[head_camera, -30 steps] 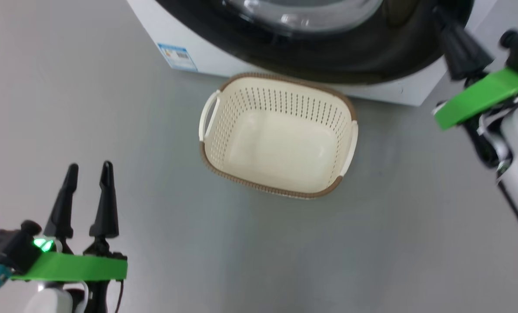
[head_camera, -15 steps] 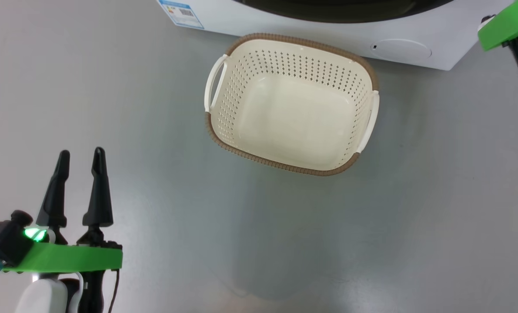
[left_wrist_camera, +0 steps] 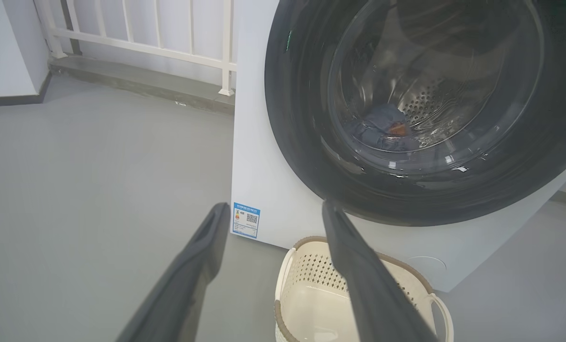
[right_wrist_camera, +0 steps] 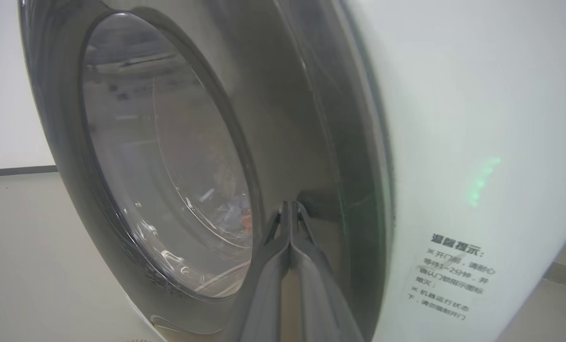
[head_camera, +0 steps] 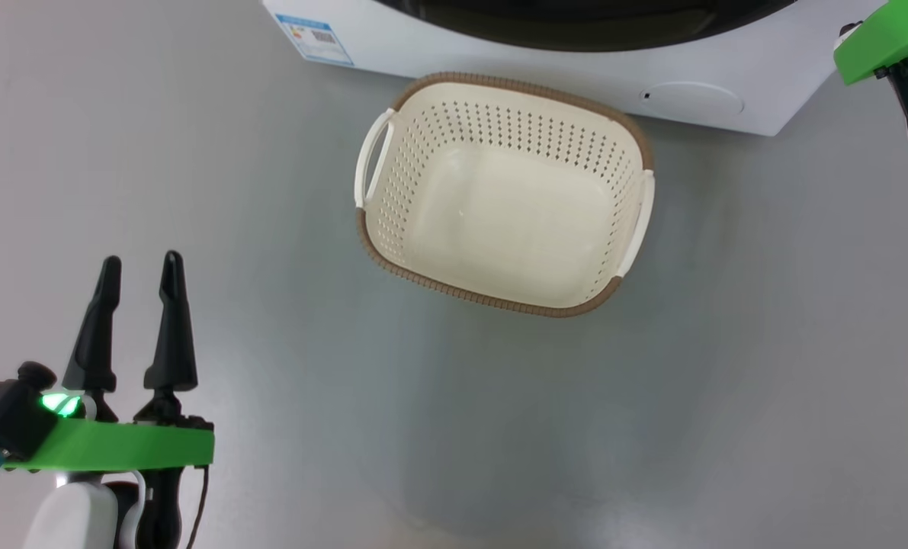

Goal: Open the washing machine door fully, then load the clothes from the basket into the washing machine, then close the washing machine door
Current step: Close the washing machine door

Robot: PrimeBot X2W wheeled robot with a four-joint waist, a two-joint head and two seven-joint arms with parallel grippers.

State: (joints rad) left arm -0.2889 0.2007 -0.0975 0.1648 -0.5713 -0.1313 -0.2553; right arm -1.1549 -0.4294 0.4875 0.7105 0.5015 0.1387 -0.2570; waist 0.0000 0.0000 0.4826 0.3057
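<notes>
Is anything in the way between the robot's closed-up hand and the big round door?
No, nothing visible is. In the right wrist view the right gripper, shut tight, points straight at the washing machine door, at its glossy dark rim beside the glass window. Whether the tips already touch it cannot be told.

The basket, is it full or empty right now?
Empty. The basket shows a bare cream bottom in the head view; the clothes lie inside the washing machine, behind its door.
</notes>
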